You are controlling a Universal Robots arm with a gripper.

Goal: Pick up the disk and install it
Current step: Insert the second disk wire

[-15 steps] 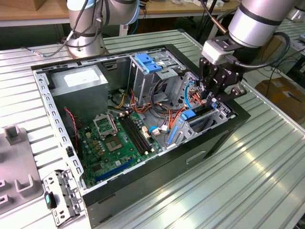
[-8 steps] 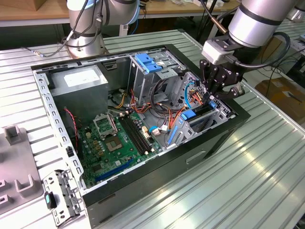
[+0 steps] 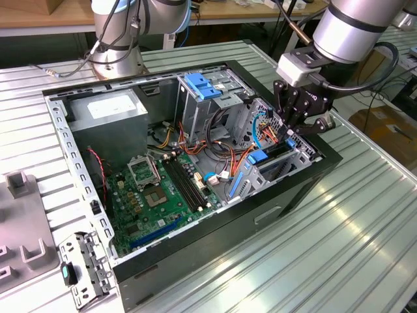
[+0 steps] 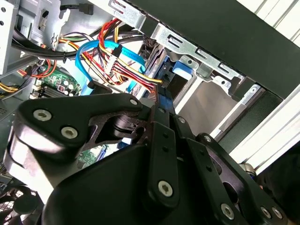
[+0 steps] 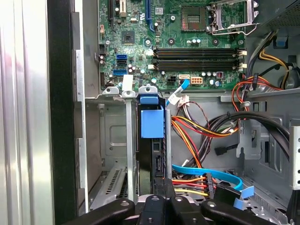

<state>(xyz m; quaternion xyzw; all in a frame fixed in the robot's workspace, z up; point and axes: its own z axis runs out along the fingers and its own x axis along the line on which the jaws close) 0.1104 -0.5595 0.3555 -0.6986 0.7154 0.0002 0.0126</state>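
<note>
The disk (image 5: 152, 123) stands on edge in the metal drive bay (image 5: 115, 154) at the case's front corner, its blue carrier frame facing the motherboard. In the exterior view the disk (image 3: 260, 157) sits low in that bay at the case's right end. My gripper (image 3: 291, 134) reaches down onto its outer end. In the first wrist view the gripper (image 5: 162, 185) has its black fingers close together on the disk's thin dark edge. The second wrist view shows the gripper (image 4: 164, 101) against the blue frame (image 4: 180, 70), its linkage hiding most of the disk.
The open black case (image 3: 306, 189) lies on a ribbed metal table. A green motherboard (image 3: 156, 189), a tall cage with a blue latch (image 3: 202, 86) and a power supply (image 3: 107, 107) crowd the inside. Coloured cables (image 5: 197, 131) run beside the bay. A loose bracket (image 3: 81, 267) lies outside.
</note>
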